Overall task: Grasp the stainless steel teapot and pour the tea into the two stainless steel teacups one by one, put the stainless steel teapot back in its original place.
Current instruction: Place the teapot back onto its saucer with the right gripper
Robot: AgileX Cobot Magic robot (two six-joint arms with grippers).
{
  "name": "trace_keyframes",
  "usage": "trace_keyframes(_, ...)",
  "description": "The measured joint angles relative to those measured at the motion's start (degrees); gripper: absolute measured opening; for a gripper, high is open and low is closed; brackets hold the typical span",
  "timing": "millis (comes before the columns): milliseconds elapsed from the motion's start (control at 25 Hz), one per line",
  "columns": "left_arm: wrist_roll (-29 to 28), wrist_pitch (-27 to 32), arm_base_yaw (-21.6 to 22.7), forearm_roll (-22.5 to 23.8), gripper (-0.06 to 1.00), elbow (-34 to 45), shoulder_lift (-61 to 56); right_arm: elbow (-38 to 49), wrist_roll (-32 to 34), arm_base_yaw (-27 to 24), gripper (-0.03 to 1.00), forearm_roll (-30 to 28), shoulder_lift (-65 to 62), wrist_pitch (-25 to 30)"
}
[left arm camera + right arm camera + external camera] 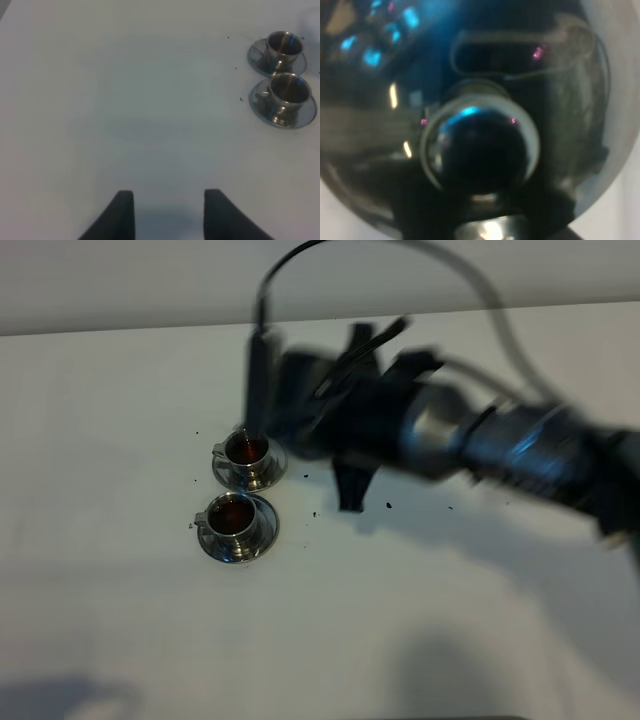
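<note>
Steel teapot (480,125) fills the right wrist view, lid knob up close; right gripper's fingers not visible, grip can't tell. Overhead, the blurred right arm (450,430) hides the pot, by far teacup (246,452). Near teacup (232,517) holds tea (232,515). Dark specks (388,505) on white table (120,590). Left gripper (167,215) spread apart, empty.

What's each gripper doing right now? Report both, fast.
Left gripper: open, empty, over bare table.
Right gripper: jaws hidden; the teapot fills its wrist view, so grip cannot be told.
</note>
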Motion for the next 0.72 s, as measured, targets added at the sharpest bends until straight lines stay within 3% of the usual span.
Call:
trace_keyframes(360,-0.08,0.0,0.0,0.0,0.36,0.0,0.0,-0.25,-0.35,-16.44,0.18,17.25,-2.53,2.95)
trace_keyframes(600,-0.08,0.0,0.0,0.0,0.36,0.0,0.0,0.09,-2.13,-24.9,0.18,23.0,-3.18,3.72)
trace_keyframes(720,-0.08,0.0,0.0,0.0,0.36,0.0,0.0,3.19,-2.46,-28.04,0.18,24.29,-4.6,1.5)
